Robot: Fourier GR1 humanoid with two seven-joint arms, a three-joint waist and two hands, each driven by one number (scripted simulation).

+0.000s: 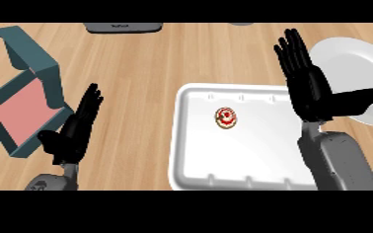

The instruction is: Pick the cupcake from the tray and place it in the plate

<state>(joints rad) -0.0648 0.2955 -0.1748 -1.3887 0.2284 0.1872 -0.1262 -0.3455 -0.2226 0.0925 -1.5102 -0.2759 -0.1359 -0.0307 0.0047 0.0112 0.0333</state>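
**On the counter: one cupcake, one tray, one plate, two open hands**

Head view, looking steeply down. On a pale wooden counter (146, 59) we see one white rectangular tray (191, 133) filling the lower middle of the view. Inside it sits a single cupcake (225, 118), small and round, with a red and white top. It lies a little above the tray's middle, alone and touched by nothing.

At the right edge we see one white plate (348, 54), partly cut off by the frame and lying just beside the tray's upper right corner.

We count two black hands on grey forearms, both coming up from the lower edge. The right hand (304, 79) is above the tray's right rim and overlaps the plate's left side. Its fingers are straight, close together and pointing away from us, with the thumb stretched out to the right across the plate. It holds nothing and is well apart from the cupcake.

The left hand (76, 128) shows over bare counter, between the tray and one teal box (36, 54) with a pink floor at the far left. Its fingers are also straight and together, tilted up and to the right, and it holds nothing.

At the top edge we make out one dark grey object (122, 27), too cut off to identify.
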